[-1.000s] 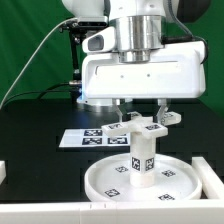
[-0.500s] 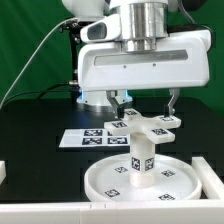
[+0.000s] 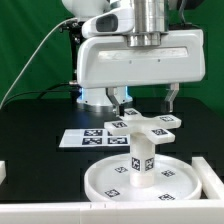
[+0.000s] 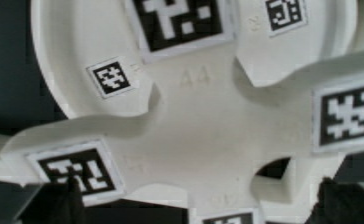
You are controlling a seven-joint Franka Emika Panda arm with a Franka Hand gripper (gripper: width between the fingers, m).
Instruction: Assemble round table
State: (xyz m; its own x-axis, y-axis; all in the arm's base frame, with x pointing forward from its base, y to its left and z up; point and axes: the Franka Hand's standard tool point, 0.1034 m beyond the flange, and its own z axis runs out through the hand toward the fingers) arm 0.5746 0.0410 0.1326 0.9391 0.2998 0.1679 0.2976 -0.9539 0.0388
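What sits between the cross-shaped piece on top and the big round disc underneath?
The short thick cylinder stands upright between them in the exterior view, its foot on the round disc, the cross-shaped piece on top.

Round disc [image 3: 140, 183] flat on table, tagged cylinder [image 3: 141, 160] upright at its centre, cross piece [image 3: 146, 125] seemingly seated level on top, tags up.

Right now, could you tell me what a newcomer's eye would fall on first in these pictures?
First, the white stack at the exterior view's centre: the cross-shaped piece sits atop the upright cylinder, which stands in the large round disc. Directly above hangs the gripper, fingers spread and holding nothing. Behind the stack lies the marker board.
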